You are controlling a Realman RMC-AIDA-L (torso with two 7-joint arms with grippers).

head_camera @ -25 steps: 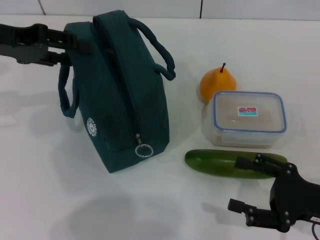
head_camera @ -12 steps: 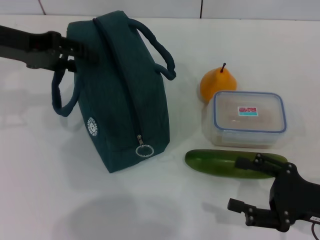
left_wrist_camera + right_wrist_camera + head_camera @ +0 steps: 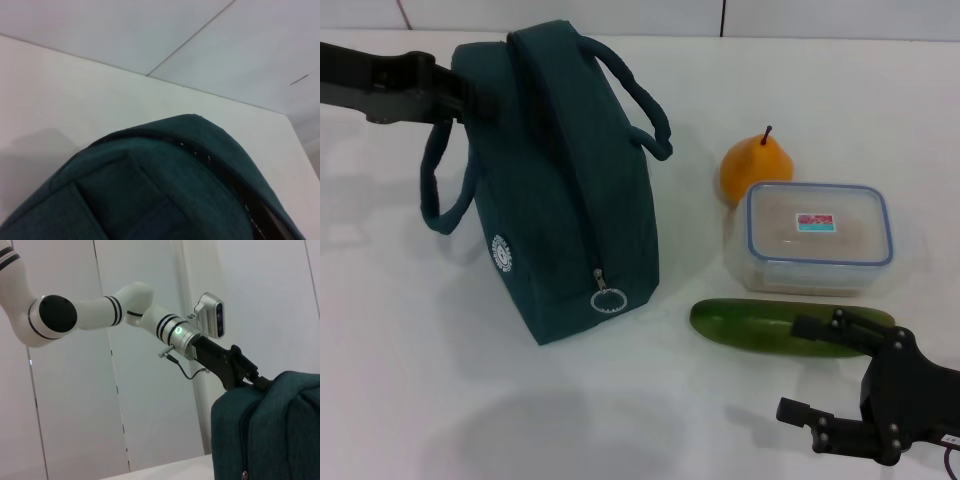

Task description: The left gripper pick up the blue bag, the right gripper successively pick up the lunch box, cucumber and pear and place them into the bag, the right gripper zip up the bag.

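The blue bag (image 3: 565,190) stands unzipped toward the tabletop's (image 3: 410,380) far left, with bare surface before it. The left claw (image 3: 470,92) meets its upper far corner, fingers hidden, so its grip cannot be told. The right claw (image 3: 825,375) hangs spread at the near right edge, just before the cucumber (image 3: 775,327), which lies crosswise; lunch box (image 3: 818,238) and pear (image 3: 755,168) sit behind.

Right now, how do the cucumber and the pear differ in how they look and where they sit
The cucumber is long, dark green and lies flat in front of the lunch box; the pear is rounded, orange-yellow and stands stem up behind it. The right gripper hovers by the cucumber, far from the pear. Both rest on the white table, outside the blue bag.
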